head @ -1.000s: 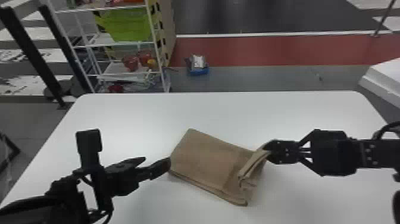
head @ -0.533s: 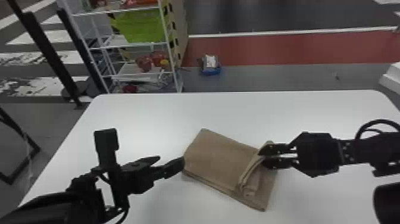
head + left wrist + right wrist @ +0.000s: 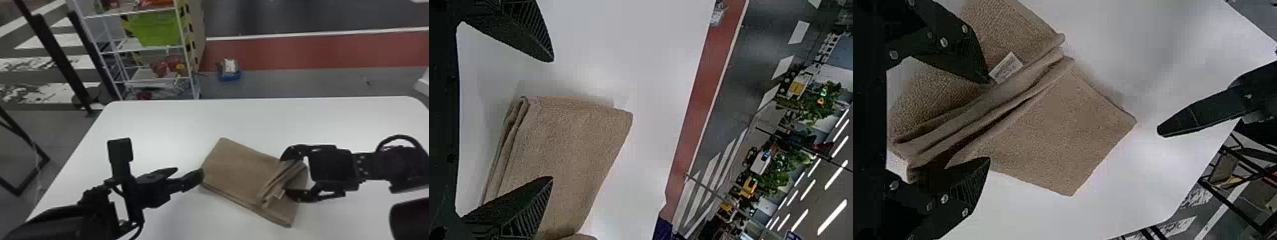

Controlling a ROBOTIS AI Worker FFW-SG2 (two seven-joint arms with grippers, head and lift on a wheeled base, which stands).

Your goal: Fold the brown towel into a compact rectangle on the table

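The brown towel point(image 3: 237, 169) lies folded in layers at the middle of the table, with a raised, bunched fold point(image 3: 277, 185) near its right end. My right gripper point(image 3: 289, 175) stands open over that fold, one finger on either side. In the right wrist view, the right gripper point(image 3: 988, 122) straddles the towel point(image 3: 1068, 130), and a white tag point(image 3: 1006, 67) shows by one finger. My left gripper point(image 3: 191, 174) is open at the towel's left corner. Within the left wrist view, the left gripper point(image 3: 551, 119) has its fingers apart, one overlapping the towel point(image 3: 574, 145).
The white table point(image 3: 312, 118) extends around the towel. Beyond its far edge stand a wire shelf point(image 3: 153, 49) with a green bin point(image 3: 156, 28) and, on the floor, a small blue container point(image 3: 229, 76). A dark frame is at the left.
The head view has shifted, moving the scene rightward. My right gripper has opened from its hold on the towel's fold, and its fingers now stand wide apart. The left gripper stays by the left corner.
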